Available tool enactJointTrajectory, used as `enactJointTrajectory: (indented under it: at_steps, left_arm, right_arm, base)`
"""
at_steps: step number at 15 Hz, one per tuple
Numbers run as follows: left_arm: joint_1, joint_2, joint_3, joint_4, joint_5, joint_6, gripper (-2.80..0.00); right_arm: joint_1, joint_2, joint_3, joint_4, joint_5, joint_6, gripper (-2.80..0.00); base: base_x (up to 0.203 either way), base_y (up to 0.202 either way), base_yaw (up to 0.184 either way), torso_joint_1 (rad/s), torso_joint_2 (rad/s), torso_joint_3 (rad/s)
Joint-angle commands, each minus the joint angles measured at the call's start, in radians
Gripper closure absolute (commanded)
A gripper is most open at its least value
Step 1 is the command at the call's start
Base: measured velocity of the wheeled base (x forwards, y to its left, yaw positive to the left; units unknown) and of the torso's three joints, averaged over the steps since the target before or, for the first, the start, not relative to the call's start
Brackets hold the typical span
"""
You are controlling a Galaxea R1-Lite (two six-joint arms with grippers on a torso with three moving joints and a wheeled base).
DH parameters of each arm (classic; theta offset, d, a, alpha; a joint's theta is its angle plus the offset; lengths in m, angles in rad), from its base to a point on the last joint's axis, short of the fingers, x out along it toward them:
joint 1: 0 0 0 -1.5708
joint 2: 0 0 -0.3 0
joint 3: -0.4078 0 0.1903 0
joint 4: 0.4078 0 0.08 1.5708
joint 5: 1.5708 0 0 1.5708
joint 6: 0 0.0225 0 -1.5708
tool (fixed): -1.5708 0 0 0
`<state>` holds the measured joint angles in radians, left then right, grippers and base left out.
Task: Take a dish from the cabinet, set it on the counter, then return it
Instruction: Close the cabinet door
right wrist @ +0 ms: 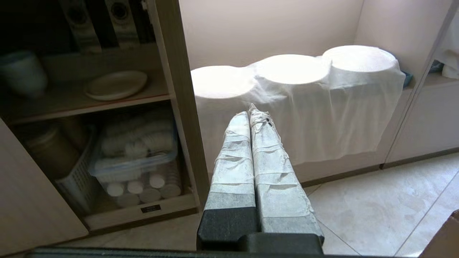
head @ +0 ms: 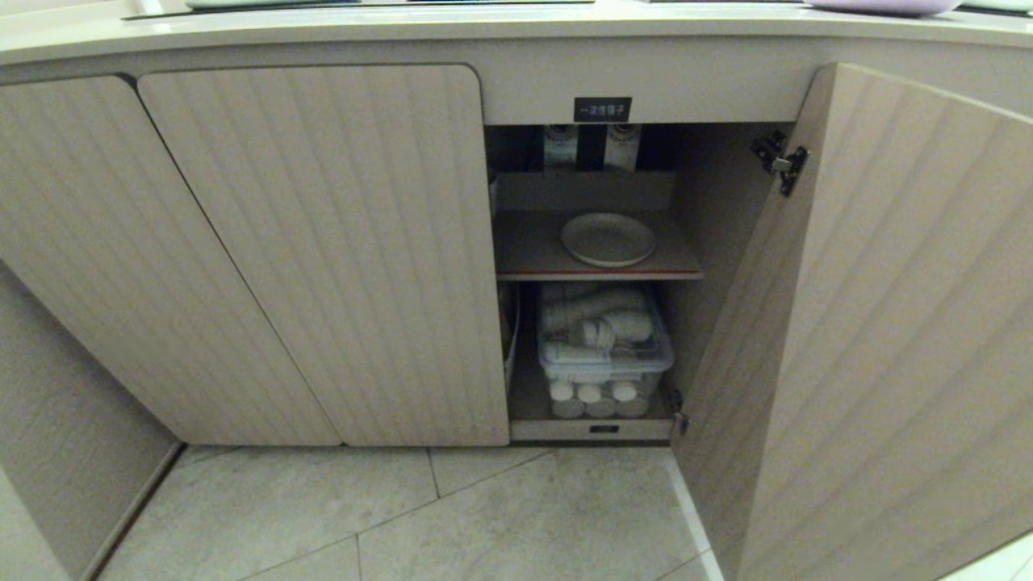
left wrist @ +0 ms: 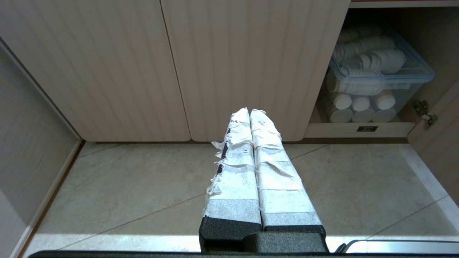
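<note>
Floor tiles (head: 484, 516) lie nearest, in front of the cabinet (head: 323, 242), whose right door (head: 888, 323) stands open. On its red-edged upper shelf (head: 533, 250) the dish (head: 608, 239) lies flat. Below it, a clear lidded box (head: 605, 347) holds white stacked cups, with more white rolls underneath. Above runs the surface (head: 484, 32). Left gripper (left wrist: 250, 113) and right gripper (right wrist: 250, 111) hover well above the floor, fingers pressed together, empty.

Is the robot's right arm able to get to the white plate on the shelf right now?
Probably yes. The cabinet door on that side stands wide open, and the dish lies on the shelf with nothing in front. The right gripper is shut and outside the cabinet, so it must open first.
</note>
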<state>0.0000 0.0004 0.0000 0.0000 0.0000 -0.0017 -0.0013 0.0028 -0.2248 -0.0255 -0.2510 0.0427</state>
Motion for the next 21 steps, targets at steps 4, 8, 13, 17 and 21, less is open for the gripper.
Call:
enactJointTrajectory:
  at_steps: [4, 8, 13, 17, 21]
  left_arm:
    - [0.0, 0.0, 0.0, 0.0, 0.0, 0.0, 0.0]
    - [0.0, 0.0, 0.0, 0.0, 0.0, 0.0, 0.0]
    - [0.0, 0.0, 0.0, 0.0, 0.0, 0.0, 0.0]
    - [0.0, 0.0, 0.0, 0.0, 0.0, 0.0, 0.0]
    - [0.0, 0.0, 0.0, 0.0, 0.0, 0.0, 0.0]
  right_arm:
    - [0.002, 0.11, -0.07, -0.007, -0.039, 0.033, 0.0]
    - [0.005, 0.296, -0.092, -0.144, -0.073, 0.075, 0.0]
    - [0.006, 0.425, -0.109, -0.258, -0.071, 0.079, 0.0]
    - [0.007, 0.494, -0.132, -0.321, -0.067, 0.077, 0.0]
    - [0.027, 0.514, -0.137, -0.358, -0.065, 0.072, 0.0]
  base:
    - [0.0, 0.0, 0.0, 0.0, 0.0, 0.0]
    - [0.0, 0.0, 0.0, 0.0, 0.0, 0.0]
    - [0.0, 0.0, 0.0, 0.0, 0.0, 0.0]
    - [0.0, 0.0, 0.0, 0.0, 0.0, 0.0]
    - [0.0, 0.0, 0.0, 0.0, 0.0, 0.0]
